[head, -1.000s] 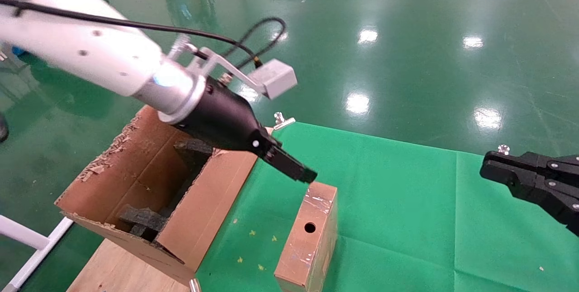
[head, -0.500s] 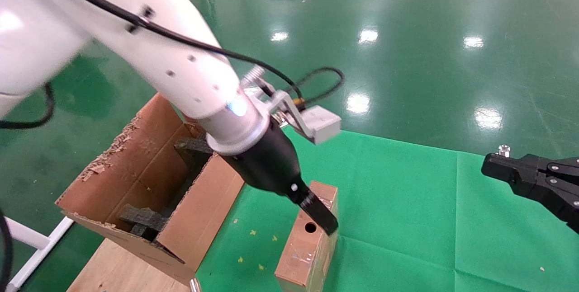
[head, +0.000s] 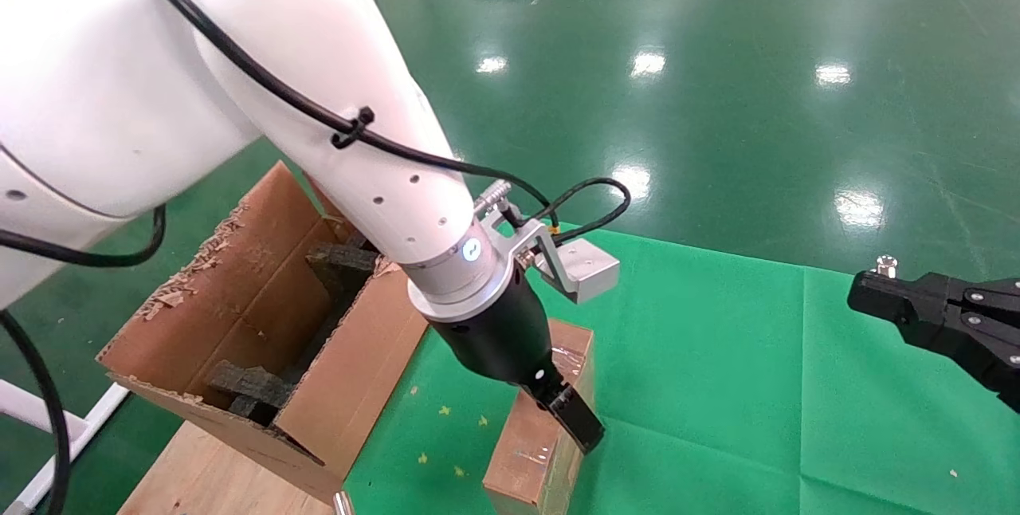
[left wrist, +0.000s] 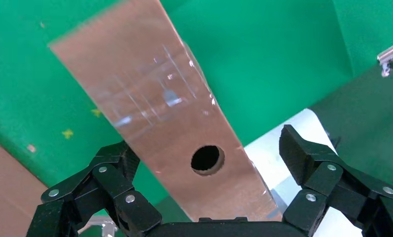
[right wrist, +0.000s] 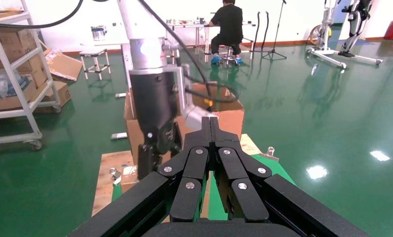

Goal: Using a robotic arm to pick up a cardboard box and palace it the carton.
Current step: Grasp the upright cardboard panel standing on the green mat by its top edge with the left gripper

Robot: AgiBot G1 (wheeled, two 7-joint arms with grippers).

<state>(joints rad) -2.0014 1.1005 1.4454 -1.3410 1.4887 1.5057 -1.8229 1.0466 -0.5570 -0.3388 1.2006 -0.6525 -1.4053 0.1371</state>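
On the green-covered worktop [head: 701, 355], the cardboard box [head: 535, 451] stands on its long narrow edge just to the right of the carton [head: 263, 324], which sits at the worktop's left end with its ragged flaps up and black foam blocks [head: 247, 387] inside. Reaching down over the box, the robotic arm [head: 319, 148] holds the left tool [left wrist: 209, 153] spread wide, one finger on either side of the box's top face and its round hole [left wrist: 205, 158], neither finger pressing the cardboard. At the right edge of the worktop, the right tool [right wrist: 212, 129] hangs well apart from the box, its fingers closed together on nothing.
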